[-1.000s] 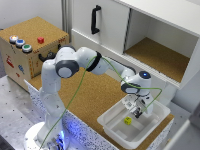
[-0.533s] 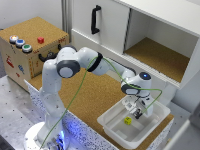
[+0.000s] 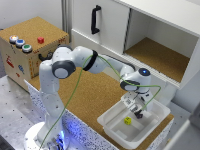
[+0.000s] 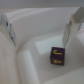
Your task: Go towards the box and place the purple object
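The box [image 3: 157, 111] is a shallow white tray at the cork table's near right corner. My gripper [image 3: 136, 111] hangs just above its inside, pointing down. In the wrist view the purple object [image 4: 56, 56], a small dark purple block with yellow marks, lies on the box floor [image 4: 22, 67]. It sits below the gap of my gripper [image 4: 39, 40], nearer one finger and touching neither. The fingers [image 4: 8, 31] stand wide apart with nothing between them. In the exterior view the gripper does not fully hide the purple object.
A small yellow block [image 3: 128, 120] lies in the same tray beside the gripper. A white cabinet [image 3: 150, 30] with an open compartment rises right behind the tray. A cork-faced box with coloured buttons [image 3: 30, 47] stands at the exterior view's left.
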`<state>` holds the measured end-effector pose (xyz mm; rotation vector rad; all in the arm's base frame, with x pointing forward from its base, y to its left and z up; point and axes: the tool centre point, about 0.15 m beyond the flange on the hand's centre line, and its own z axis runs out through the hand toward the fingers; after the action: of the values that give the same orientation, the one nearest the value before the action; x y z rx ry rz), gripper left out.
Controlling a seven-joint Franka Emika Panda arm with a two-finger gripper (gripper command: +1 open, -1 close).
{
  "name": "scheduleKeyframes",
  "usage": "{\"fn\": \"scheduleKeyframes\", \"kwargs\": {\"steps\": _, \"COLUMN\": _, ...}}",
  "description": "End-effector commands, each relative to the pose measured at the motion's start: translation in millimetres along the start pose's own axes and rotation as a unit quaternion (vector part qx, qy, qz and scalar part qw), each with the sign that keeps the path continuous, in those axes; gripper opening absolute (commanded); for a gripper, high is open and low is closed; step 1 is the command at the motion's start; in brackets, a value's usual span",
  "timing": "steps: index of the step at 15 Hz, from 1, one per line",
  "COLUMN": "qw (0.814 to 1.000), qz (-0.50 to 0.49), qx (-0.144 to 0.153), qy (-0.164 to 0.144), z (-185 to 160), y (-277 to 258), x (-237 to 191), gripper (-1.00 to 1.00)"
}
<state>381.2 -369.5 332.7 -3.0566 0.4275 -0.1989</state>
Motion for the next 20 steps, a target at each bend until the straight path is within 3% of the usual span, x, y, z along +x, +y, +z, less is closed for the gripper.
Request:
{"fn": "scheduleKeyframes", "kwargs": {"steps": 1, "qw": 0.998, "qz": -0.056, "qx": -0.005, "qy": 0.024, "z": -76.2, "y": -66.2, "x": -46.8, "gripper": 1.0}}
{"fn": "scheduleKeyframes", "kwargs": {"steps": 4, "qw": 0.994, "qz": -0.108, "qx": 0.014, "qy": 0.016, "z": -96.8, "y": -116.0, "x": -67.3, "gripper": 1.0}}
{"fn": "scheduleKeyframes", "kwargs": {"steps": 6, "qw": 0.991, "qz": -0.132, "qx": 0.006, "qy": 0.009, "z": -102.4, "y": -146.0, "x": -77.7, "gripper": 1.0}}
{"fn": "scheduleKeyframes", "kwargs": {"steps": 20, "qw": 0.991, "qz": -0.132, "qx": 0.006, "qy": 0.009, "z": -102.4, "y": -146.0, "x": -77.7, "gripper": 1.0}}
